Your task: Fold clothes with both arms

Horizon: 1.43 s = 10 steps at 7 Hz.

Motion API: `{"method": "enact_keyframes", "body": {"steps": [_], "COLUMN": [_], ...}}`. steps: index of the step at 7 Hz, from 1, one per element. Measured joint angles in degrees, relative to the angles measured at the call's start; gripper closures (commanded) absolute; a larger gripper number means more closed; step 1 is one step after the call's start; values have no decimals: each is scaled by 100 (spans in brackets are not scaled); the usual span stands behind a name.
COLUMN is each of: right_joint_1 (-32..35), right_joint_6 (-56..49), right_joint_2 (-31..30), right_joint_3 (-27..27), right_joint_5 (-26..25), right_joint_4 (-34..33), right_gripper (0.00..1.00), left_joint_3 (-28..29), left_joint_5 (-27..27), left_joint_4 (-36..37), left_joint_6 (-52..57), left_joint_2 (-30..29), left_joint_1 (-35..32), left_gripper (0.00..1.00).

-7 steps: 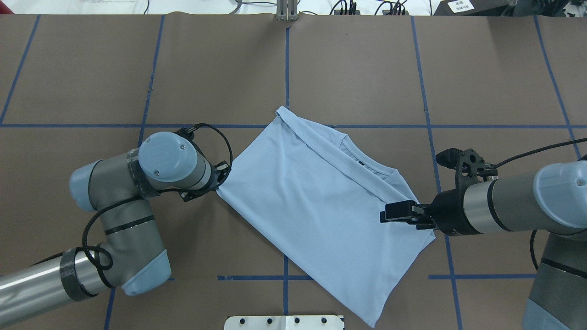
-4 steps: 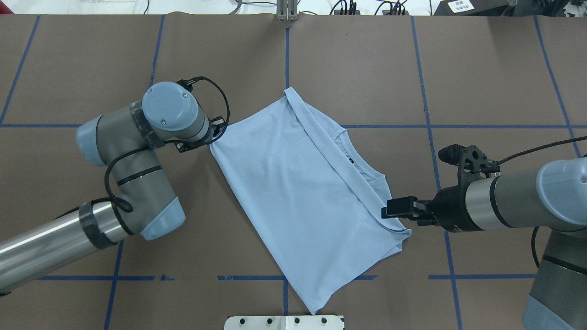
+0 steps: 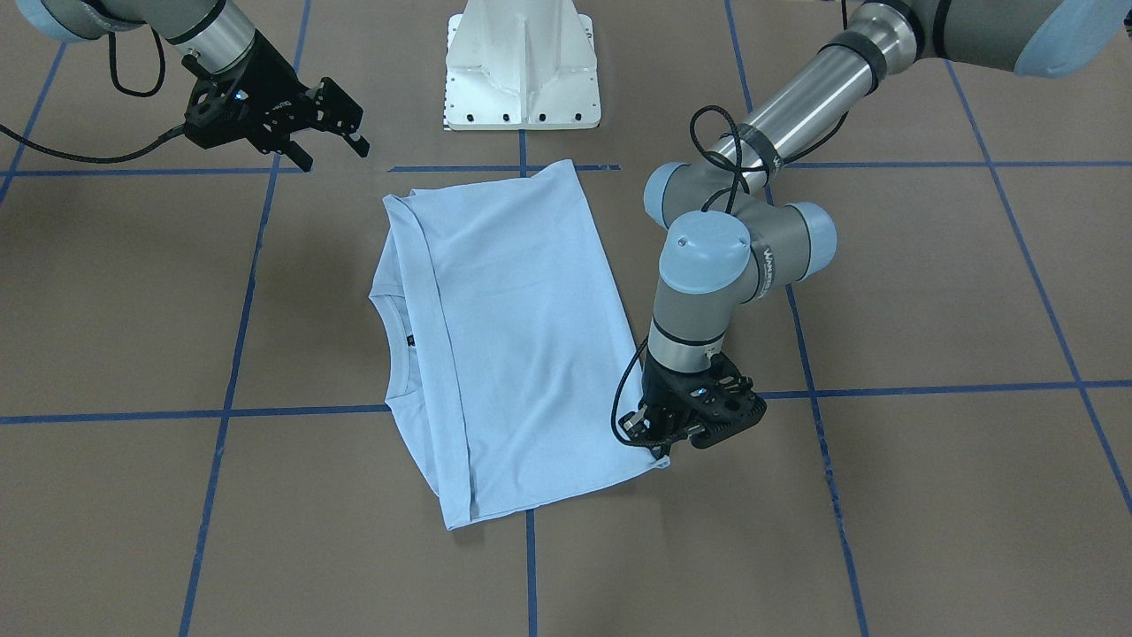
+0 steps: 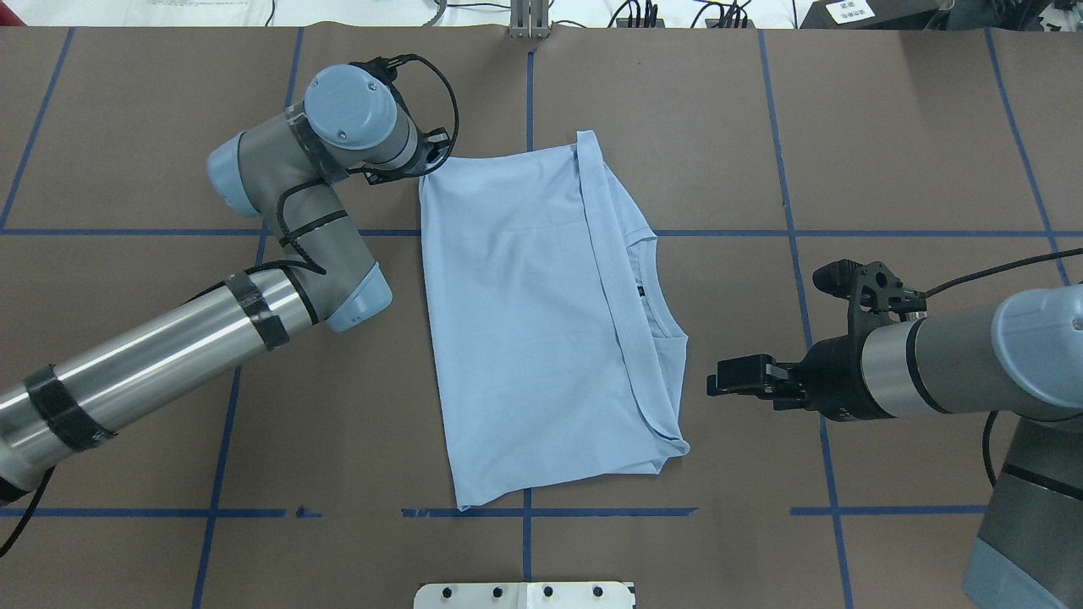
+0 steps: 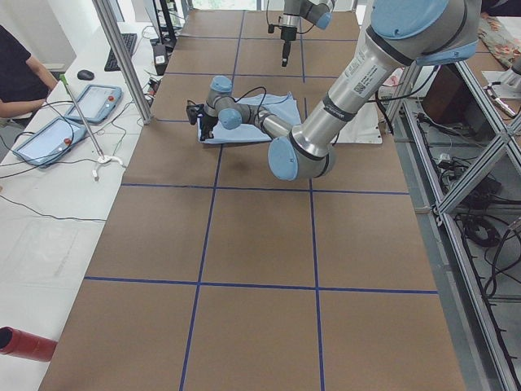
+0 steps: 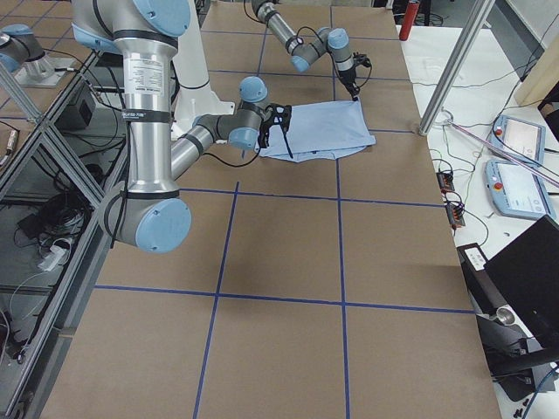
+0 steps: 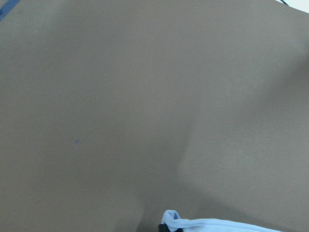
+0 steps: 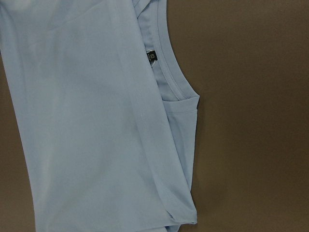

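Light blue T-shirt (image 4: 525, 338) lies flat on brown table (image 4: 888, 152), centre of overhead view, folded lengthwise into a tall rectangle, long axis running top to bottom of frame. Folded flap edge runs down its right part. Ribbed collar (image 4: 656, 292) faces frame right, w/ small dark tag (image 8: 150, 55) just inside it. No print visible.

L gripper (image 4: 425, 169) sits at shirt's upper-left corner in overhead view, touching it. In front-facing view the same corner is at lower right, tucked under the wrist. L wrist cam shows a small bunch of blue fabric at bottom edge against a dark fingertip, rest is bare table, so jaws look clamped on that corner.

R gripper (image 4: 719, 378) is at frame right, about level w/ shirt's lower third, pointing at its right edge but apart from it, a strip of bare table between. Front-facing view: its fingers stand apart, nothing between them, raised off table. R wrist cam looks down on collar and folded right edge.

Blue tape lines (image 4: 846, 233) grid the table; shirt's bottom edge lies just above one. White pedestal (image 3: 522, 62) is top centre in front-facing view, near the shirt's nearest edge.
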Motion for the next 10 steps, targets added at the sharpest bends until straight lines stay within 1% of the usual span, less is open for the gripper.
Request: {"method": "enact_keyframes", "body": {"steps": [1,2,3,5,6,7,8,9,10], "right_joint_1": [11,17,20,31,51,76,82,67,28], "right_joint_6": [0,0,0,-6,-76,-368,-802,-1120,-1364], "right_joint_2": [5,22,47,108,173,266,521,1069,1723], "right_joint_3": [-17,-31,-35,-70,-152,-272,-375,-509,-747], "right_joint_5": [0,0,-2,-64,-114,-140,-185,-268,-374], "right_joint_4": [0,0,0,-31,-55,-136,-515,-1256,-2038], "right_gripper": [0,0,0,0,0,0,0,0,0], "left_joint_3": [528,966,1189,1340,1324,1115,513,-309,-1103], "left_joint_5": [160,240,337,576,375,18,-313,-593,-726], "left_joint_4": [-565,-1067,-1298,-1416,-1400,-1292,-955,-378,267], "left_joint_6": [144,227,262,549,856,1127,1342,1577,1709], "left_joint_2": [-275,-481,-560,-590,-586,-460,-118,274,568], "left_joint_1": [-17,-20,-22,-80,-207,-321,-367,-379,-381], "left_gripper": [100,26,0,0,0,0,0,0,0]}}
